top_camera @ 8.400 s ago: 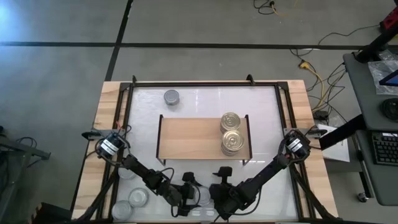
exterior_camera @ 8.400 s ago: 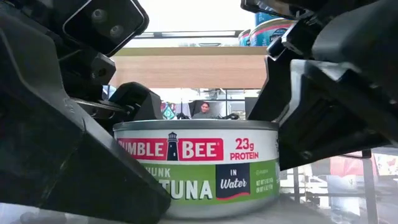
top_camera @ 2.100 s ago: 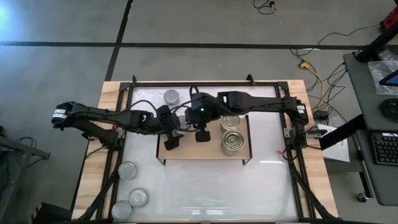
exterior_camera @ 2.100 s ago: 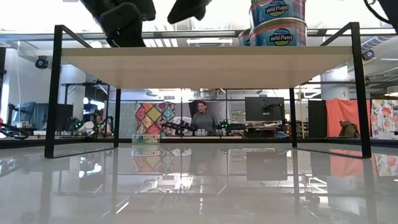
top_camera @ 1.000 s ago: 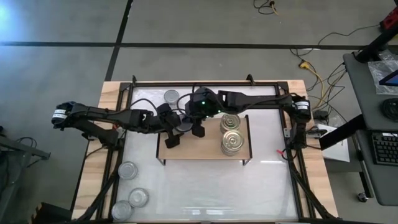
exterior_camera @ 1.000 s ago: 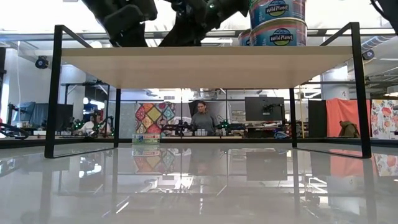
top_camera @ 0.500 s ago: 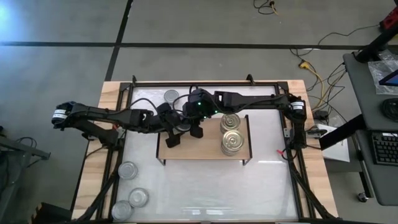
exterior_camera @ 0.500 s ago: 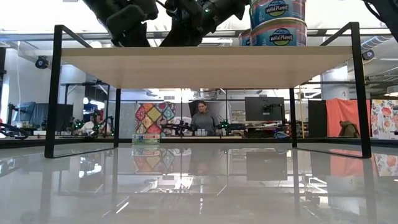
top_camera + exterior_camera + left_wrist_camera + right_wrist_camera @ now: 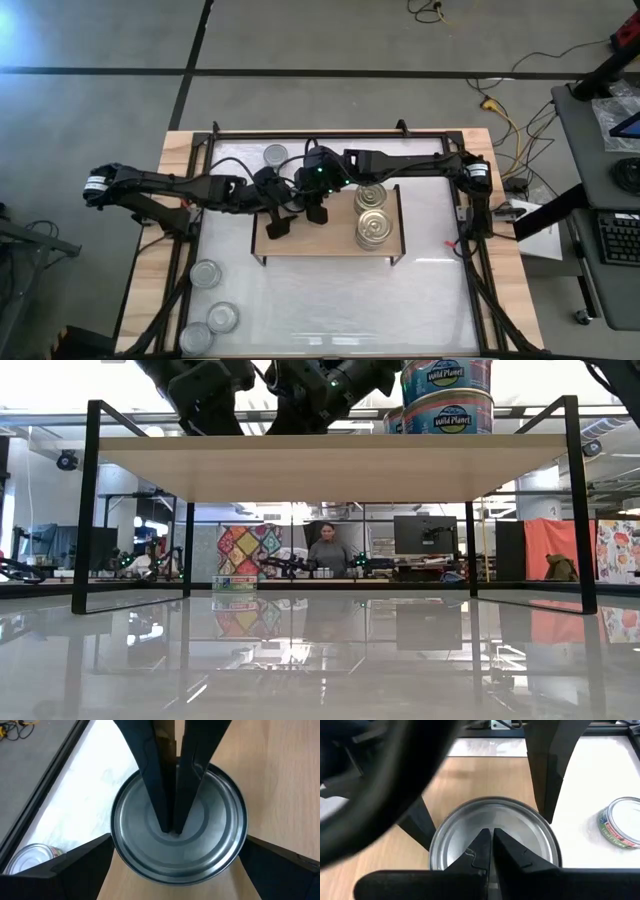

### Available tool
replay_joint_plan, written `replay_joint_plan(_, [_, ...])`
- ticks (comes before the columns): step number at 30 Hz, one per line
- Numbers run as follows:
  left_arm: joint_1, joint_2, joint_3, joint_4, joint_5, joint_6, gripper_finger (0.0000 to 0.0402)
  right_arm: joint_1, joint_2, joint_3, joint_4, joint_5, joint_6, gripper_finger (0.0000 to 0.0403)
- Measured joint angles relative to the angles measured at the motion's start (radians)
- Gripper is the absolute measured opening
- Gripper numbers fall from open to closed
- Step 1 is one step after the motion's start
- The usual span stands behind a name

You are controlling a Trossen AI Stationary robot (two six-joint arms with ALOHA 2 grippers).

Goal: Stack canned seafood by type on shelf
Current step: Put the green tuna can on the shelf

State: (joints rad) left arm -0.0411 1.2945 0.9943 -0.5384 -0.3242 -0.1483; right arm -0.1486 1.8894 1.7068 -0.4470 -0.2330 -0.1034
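A silver-topped can (image 9: 210,845) stands at the far left corner of the light-wood shelf (image 9: 320,238). My left gripper (image 9: 178,838) reaches in from the left, open, with one finger on each side of this can. My right gripper (image 9: 491,839) comes from the right along the far side. It is shut, with its tips on the can's top. Gold-topped cans (image 9: 373,228) stand on the shelf's right end; the low view shows one can on another (image 9: 447,400). My left gripper's fingers (image 9: 85,865) stand wide apart, close beside two opposite sides of the can's wall; I cannot tell whether they touch it. My right gripper presses its shut fingertips (image 9: 170,822) on the middle of the can's silver top (image 9: 520,827), slanting down from above. The can sits flat on the shelf.
Another silver-topped can (image 9: 274,155) with a green label stands on the white table behind the shelf. Several more cans (image 9: 205,272) stand at the table's near left corner. The shelf's middle and near left part are bare wood.
My right gripper has moved a long way up and across from the table's near side, over the silver-topped can, and is now shut. The can and my left gripper have moved from there to the shelf too.
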Motion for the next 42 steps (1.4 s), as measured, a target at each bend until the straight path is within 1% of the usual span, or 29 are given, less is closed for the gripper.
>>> replay_joint_plan(11, [-0.001,-0.001,0.007,-0.025,-0.005,-0.007,0.0398,0.0,0.0,0.0,0.001,0.0,-0.001,0.0013])
replay_joint_plan(18, [-0.002,-0.018,0.042,-0.137,-0.006,-0.027,0.0398,0.0,0.0,-0.005,0.009,-0.001,-0.001,0.0013])
replay_joint_plan(24, [-0.005,-0.074,0.074,-0.192,-0.006,-0.047,0.0398,0.0,-0.008,0.027,0.002,-0.002,0.007,0.0013])
replay_joint_plan(27, [-0.006,-0.116,0.079,-0.144,-0.009,-0.047,0.0398,0.0,-0.027,0.067,-0.025,-0.002,0.001,0.0013])
replay_joint_plan(29, [-0.006,-0.131,0.072,-0.067,-0.01,-0.044,0.0398,0.0,-0.034,0.105,-0.064,-0.001,-0.002,0.0013])
replay_joint_plan(32, [-0.001,-0.115,0.061,0.039,-0.01,-0.032,0.0398,0.002,-0.038,0.196,-0.184,0.001,-0.012,0.0013])
replay_joint_plan(34, [0.001,-0.083,0.06,0.063,-0.01,-0.001,0.0398,0.012,-0.045,0.275,-0.301,0.044,-0.022,0.0013])
replay_joint_plan(38, [0.003,-0.022,0.059,0.074,-0.007,0.04,0.0396,0.067,-0.074,0.406,-0.532,0.261,-0.038,0.0013])
replay_joint_plan(40, [0.003,-0.005,0.062,0.072,-0.007,0.056,0.0386,0.103,-0.084,0.461,-0.637,0.35,-0.028,0.0013])
replay_joint_plan(42, [0.004,-0.001,0.073,0.068,-0.006,0.063,0.0365,0.14,-0.096,0.507,-0.709,0.418,-0.007,0.0013])
